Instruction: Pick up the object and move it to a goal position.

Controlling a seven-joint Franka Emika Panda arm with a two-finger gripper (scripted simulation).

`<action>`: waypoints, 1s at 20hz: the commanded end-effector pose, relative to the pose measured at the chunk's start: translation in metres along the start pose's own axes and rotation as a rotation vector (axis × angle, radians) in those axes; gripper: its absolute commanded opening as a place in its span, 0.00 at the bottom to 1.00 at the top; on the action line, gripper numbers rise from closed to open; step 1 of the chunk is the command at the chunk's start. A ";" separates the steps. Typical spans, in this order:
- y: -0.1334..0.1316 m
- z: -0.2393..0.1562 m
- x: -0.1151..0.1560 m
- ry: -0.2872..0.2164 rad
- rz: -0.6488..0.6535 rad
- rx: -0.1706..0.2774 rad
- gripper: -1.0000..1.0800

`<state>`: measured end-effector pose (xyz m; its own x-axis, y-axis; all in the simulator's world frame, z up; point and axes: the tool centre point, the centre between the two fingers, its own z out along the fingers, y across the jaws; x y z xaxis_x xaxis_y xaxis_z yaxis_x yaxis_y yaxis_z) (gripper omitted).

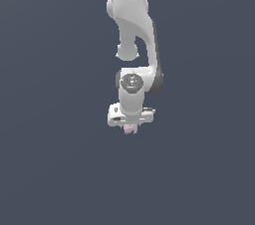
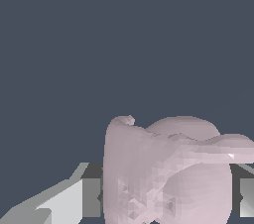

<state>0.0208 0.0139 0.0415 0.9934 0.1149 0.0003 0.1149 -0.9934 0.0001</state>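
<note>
Gripper (image 1: 131,125) closed on pale pink lumpy object (image 2: 163,168), which sits between its fingers (image 2: 69,200) just beneath the palm. Grip looks centred, probably so the object stays put during transfer to goal.

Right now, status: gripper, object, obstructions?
Gripper shut on pink object, fingers on both sides. Object between jaws under the hand. No obstruction visible, plain dark surroundings.
</note>
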 end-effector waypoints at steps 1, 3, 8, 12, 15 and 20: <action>0.002 -0.001 0.007 0.000 0.000 0.000 0.00; 0.003 -0.001 0.014 0.000 0.000 0.000 0.00; 0.008 -0.003 0.036 0.000 0.000 0.000 0.00; 0.011 -0.005 0.052 0.000 0.000 0.000 0.00; 0.013 -0.005 0.061 0.000 0.000 0.000 0.00; 0.015 -0.005 0.070 0.000 0.000 0.000 0.00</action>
<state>0.0890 0.0073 0.0466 0.9934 0.1146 -0.0002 0.1146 -0.9934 0.0000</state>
